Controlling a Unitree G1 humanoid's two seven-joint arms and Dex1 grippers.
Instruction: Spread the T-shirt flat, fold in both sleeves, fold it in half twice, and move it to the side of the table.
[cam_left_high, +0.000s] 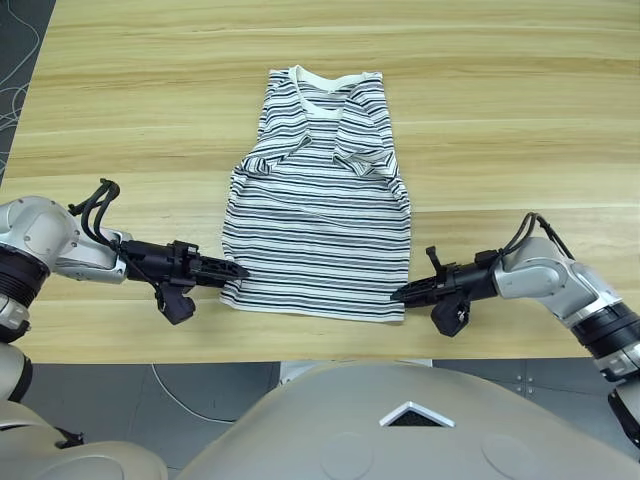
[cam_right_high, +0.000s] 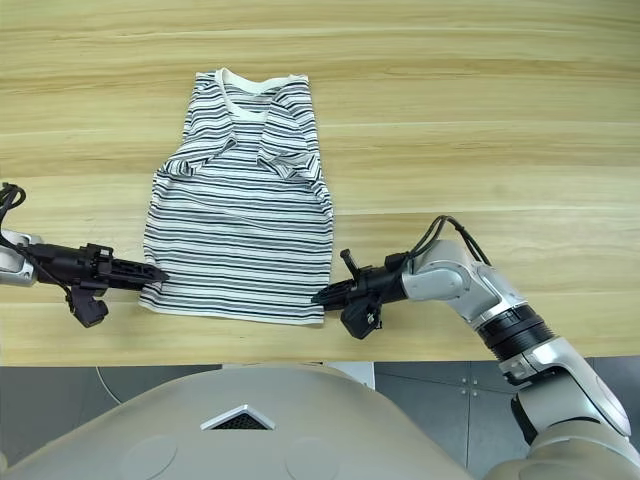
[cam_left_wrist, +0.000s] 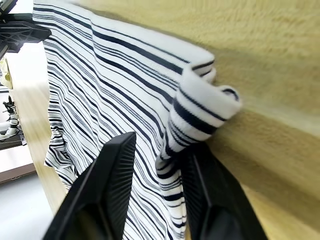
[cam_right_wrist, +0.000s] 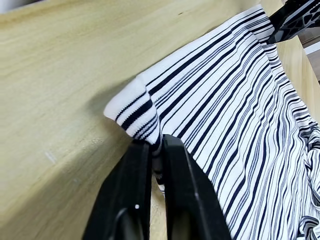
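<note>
At the right corner of the hem (cam_left_high: 312, 306), we are pinching the T-shirt (cam_left_high: 318, 225) with our right gripper (cam_right_wrist: 156, 144), its fingers pressed together on the rolled edge. Our left gripper (cam_left_high: 236, 269) is sitting at the left corner with its fingers spread, the curled hem lying between them but not clamped. From both pincers the shirt is stretching straight away from us across the table (cam_left_high: 520, 120), long axis running hem to collar (cam_left_high: 325, 84), sleeves (cam_left_high: 362, 140) lying folded over the chest. We are judging that the first halving needs the hem carried forward toward the collar, once the left closes.
</note>
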